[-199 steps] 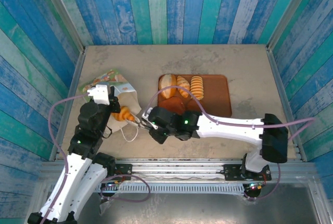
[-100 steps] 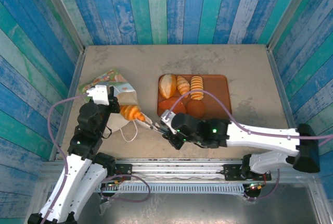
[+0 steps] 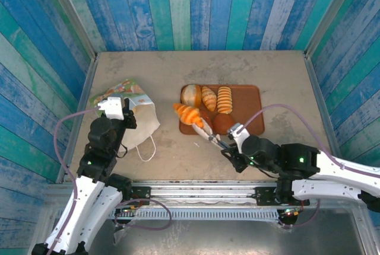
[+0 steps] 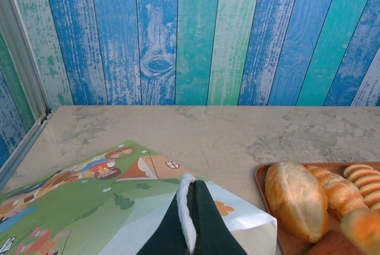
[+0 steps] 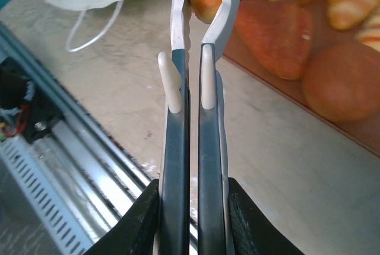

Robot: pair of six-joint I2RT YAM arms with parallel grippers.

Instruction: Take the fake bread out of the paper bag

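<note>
Blue and teal plank walls (image 3: 196,6) fenced the beige table (image 3: 267,68), where the paper bag (image 3: 141,120) lay flat at nine o'clock, its inside hidden, the left gripper (image 4: 190,194) pinching its white rim, plainest from the left wrist. At the bag's three o'clock the brown tray (image 3: 250,105) carried fake bread (image 3: 209,98); the right gripper (image 5: 191,104) squeezed white tongs (image 3: 209,135) clamping a croissant (image 3: 187,114) at the tray's nine o'clock edge, cropped in the right wrist view.

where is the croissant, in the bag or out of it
out: the tongs hold the croissant over the tray at its left edge, apart from the bag
</note>
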